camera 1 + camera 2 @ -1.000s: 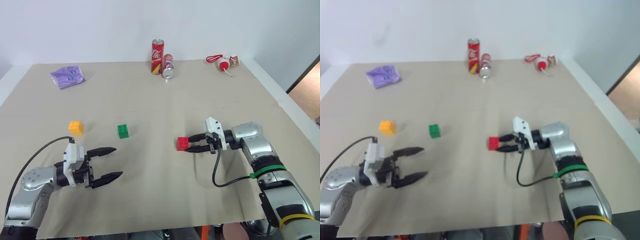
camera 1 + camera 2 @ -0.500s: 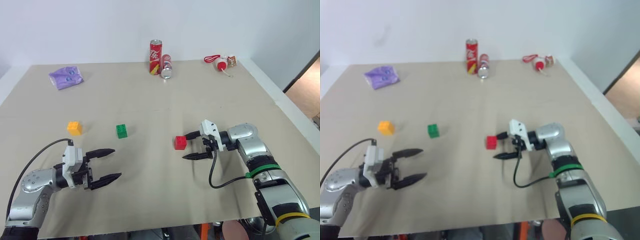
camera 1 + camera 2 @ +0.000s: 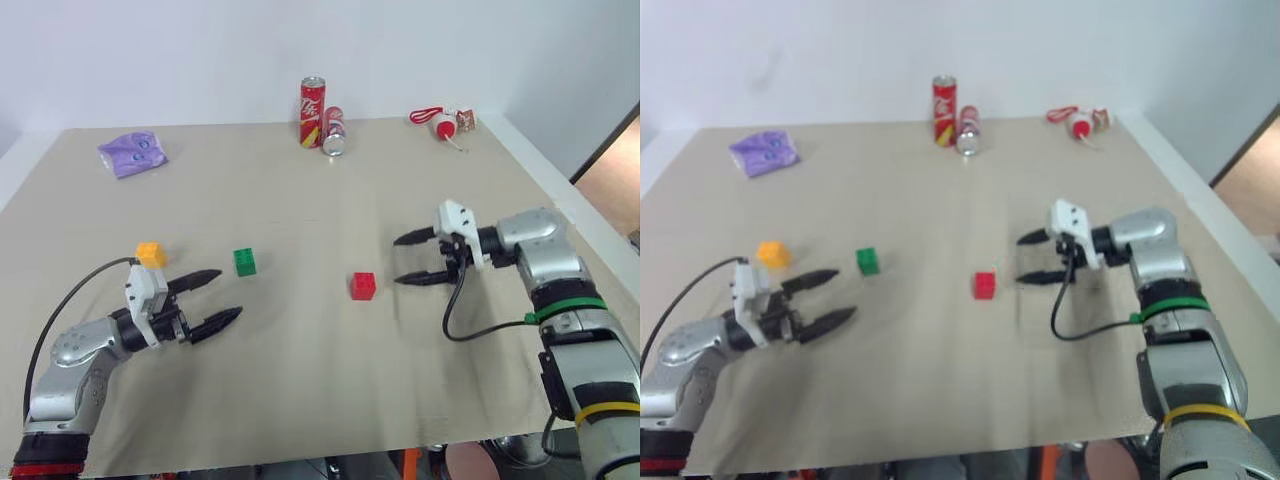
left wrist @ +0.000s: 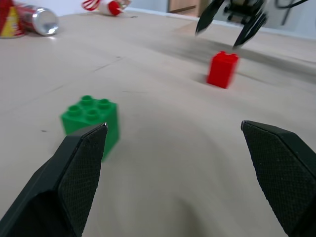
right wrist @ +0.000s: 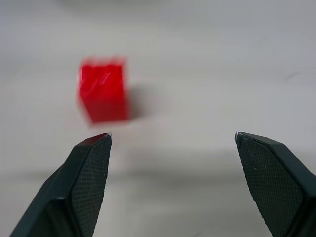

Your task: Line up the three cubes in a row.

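Beige worktop [image 3: 300,400], three cubes loose on it, none held. Red cube [image 3: 363,285] sits about mid-worktop, slightly toward the right edge, upright, alone. Green cube [image 3: 245,262] is left of the red one, well apart from it. Orange-yellow cube [image 3: 151,254] is further toward the left edge, near the green but not touching. The three make a rough left-to-right spread, red a bit nearer the front edge than the other two, gaps uneven.

Right gripper [image 3: 409,259] is just right of the red cube, raised off the worktop, jaws wide and empty, pointing left toward the cube; clear gap between its tips and the cube. Right wrist view has the red cube ahead of the spread fingers [image 5: 84,182], off to one side of the gap, blurred.

Left gripper [image 3: 218,296] is near the front-left corner, low over the worktop, jaws wide, holding nothing, pointing right. Green cube lies just beyond its tips; orange-yellow cube sits just behind its wrist mount.

Back edge: upright red soda can [image 3: 313,98], a second can [image 3: 334,131] lying beside it touching or nearly so. Purple plastic bag [image 3: 133,153] near back-left corner. Small red-and-white object [image 3: 446,122] near back-right corner, too small to tell.
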### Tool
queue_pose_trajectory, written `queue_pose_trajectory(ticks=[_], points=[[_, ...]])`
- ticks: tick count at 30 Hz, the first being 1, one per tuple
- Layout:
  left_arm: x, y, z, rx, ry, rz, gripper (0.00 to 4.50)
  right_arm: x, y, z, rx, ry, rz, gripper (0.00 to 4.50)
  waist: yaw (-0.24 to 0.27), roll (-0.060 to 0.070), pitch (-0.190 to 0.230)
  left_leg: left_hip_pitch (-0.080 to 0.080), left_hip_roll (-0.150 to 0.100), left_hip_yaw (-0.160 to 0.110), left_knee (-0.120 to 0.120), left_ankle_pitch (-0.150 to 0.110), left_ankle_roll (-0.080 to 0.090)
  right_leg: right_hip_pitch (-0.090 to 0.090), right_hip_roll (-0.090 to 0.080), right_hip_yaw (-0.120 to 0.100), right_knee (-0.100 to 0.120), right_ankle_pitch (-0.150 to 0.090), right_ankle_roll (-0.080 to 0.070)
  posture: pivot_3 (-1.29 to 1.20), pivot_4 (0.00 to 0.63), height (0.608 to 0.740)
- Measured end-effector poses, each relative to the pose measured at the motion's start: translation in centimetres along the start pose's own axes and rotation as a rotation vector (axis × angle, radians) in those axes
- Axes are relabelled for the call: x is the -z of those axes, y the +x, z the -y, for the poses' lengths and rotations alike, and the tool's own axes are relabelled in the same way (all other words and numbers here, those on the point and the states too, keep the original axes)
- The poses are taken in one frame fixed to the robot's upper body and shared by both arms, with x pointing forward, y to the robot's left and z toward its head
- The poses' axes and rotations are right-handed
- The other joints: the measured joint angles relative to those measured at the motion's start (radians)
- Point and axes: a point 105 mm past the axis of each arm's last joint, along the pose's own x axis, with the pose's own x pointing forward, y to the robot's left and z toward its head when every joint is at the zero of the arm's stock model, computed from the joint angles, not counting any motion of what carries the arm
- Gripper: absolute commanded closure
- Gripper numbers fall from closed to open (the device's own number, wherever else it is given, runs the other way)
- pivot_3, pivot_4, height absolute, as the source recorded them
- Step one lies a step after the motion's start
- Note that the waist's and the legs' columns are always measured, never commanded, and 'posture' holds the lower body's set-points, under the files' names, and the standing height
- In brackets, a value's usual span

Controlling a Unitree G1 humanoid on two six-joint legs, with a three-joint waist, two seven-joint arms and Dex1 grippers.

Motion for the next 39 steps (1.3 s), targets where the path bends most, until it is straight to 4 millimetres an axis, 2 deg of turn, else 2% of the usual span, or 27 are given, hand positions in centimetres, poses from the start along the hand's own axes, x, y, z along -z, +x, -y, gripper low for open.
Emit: queue_pose_trajectory(ticks=[2,5,8,10,12,16,20,26,35,39], points=[[0.3,0.0,-0.2,-0.014,0.001,-0.016,0.0,-2.3,-0.6,1.1,0.041,0.016,0.104,0.38,0.001,0.0,0.0,0.0,0.0,-0.001,-0.002,0.0,0.0,0.0,0.001,0.0,0.0,0.0,0.001,0.0,0.15,0.74],[0.4,-0.1,-0.3,-0.022,0.006,-0.025,0.0,-4.2,-0.8,1.4,0.044,0.026,0.186,0.38,0.003,0.0,0.0,0.0,0.0,-0.001,-0.002,0.0,0.0,0.0,0.001,0.0,0.0,-0.001,0.002,0.0,0.15,0.74],[0.8,-0.1,-0.7,-0.048,0.006,-0.049,0.0,-6.3,-0.3,1.1,0.013,0.035,0.275,0.38,0.003,0.0,0.0,0.0,0.0,-0.001,-0.002,0.0,0.0,0.0,0.0,0.001,0.0,-0.002,0.001,0.0,0.15,0.74],[1.2,0.0,-1.6,-0.093,0.01,-0.074,0.0,-8.4,0.7,0.4,-0.035,0.023,0.356,0.38,0.003,0.0,0.0,0.0,0.0,-0.001,-0.002,0.0,0.0,0.0,0.001,0.0,0.0,-0.001,0.002,0.0,0.15,0.74],[1.3,0.4,-2.5,-0.138,0.026,-0.087,0.0,-9.5,1.5,-0.6,-0.07,0.01,0.394,0.38,0.007,0.0,0.0,-0.001,0.0,-0.003,-0.001,0.0,0.0,0.0,0.001,0.0,0.0,-0.001,0.003,0.0,0.15,0.74],[1.9,1.0,-3.5,-0.203,0.027,-0.113,0.0,-9.3,2.6,-2.4,-0.117,0.04,0.411,0.38,0.012,0.0,0.0,-0.002,-0.001,-0.002,0.0,0.0,0.0,0.0,0.0,0.0,0.0,-0.001,0.003,0.0,0.15,0.74],[2.1,2.7,-3.2,-0.165,0.045,-0.136,0.0,-9.1,3.1,-3.3,-0.127,0.056,0.406,0.38,0.012,0.0,0.0,-0.002,-0.002,-0.002,0.001,0.0,0.0,0.0,-0.001,0.0,0.0,-0.001,0.005,0.0,0.15,0.74],[2.1,4.0,-3.4,-0.116,0.045,-0.154,0.0,-8.9,3.5,-3.7,-0.124,0.069,0.402,0.38,0.008,0.0,0.0,-0.002,-0.001,-0.002,0.001,0.0,0.0,0.0,0.001,0.0,0.0,0.0,0.006,0.0,0.15,0.74],[1.6,4.8,-5.1,-0.141,0.025,-0.161,0.0,-9.0,3.7,-4.4,-0.126,0.075,0.413,0.38,0.009,0.0,0.0,-0.002,-0.001,-0.002,0.001,0.0,0.0,0.0,0.001,0.0,0.0,0.001,0.007,0.0,0.15,0.74],[2.2,4.8,-5.3,-0.14,0.009,-0.184,0.0,-8.9,3.7,-4.4,-0.114,0.08,0.412,0.38,0.009,0.0,0.0,-0.002,-0.001,-0.003,0.001,0.0,0.0,0.0,0.001,0.0,0.0,0.001,0.007,0.0,0.15,0.74]])
